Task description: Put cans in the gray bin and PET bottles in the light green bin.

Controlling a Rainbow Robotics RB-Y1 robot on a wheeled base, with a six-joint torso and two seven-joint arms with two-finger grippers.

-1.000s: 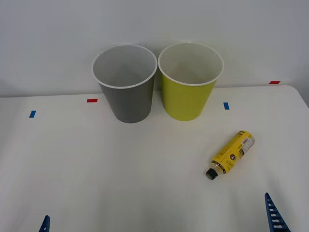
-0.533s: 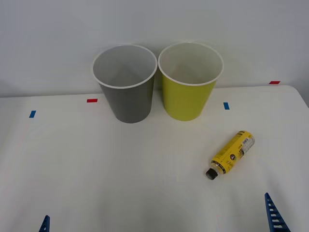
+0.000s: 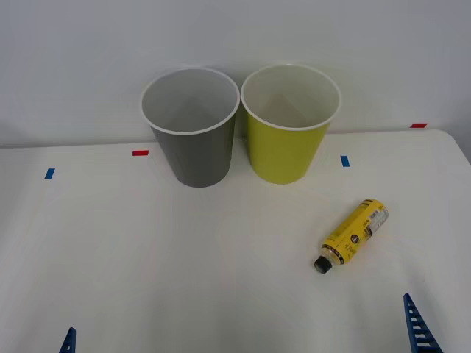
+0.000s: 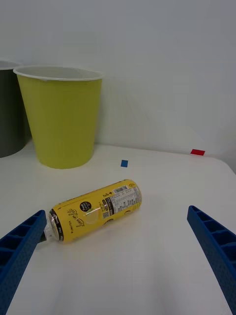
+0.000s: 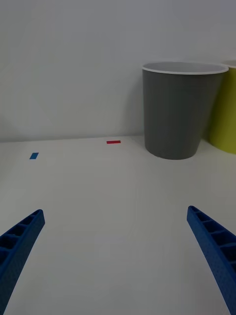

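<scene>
Nearest the robot, the right gripper (image 4: 118, 261) hangs well above the table (image 3: 184, 257) with its blue fingers spread wide and empty, touching nothing, while the left gripper (image 5: 118, 261) waits equally wide apart and empty at the near left edge. Just beyond the right fingers the PET bottle (image 3: 353, 234) lies on its side, black cap toward the robot, and being round it could roll away or squirt out if the fingers close off-centre. Farthest back, the gray bin (image 3: 193, 129) and the light green bin (image 3: 288, 125) stand side by side, close enough that a careless drop could land in the wrong one.
</scene>
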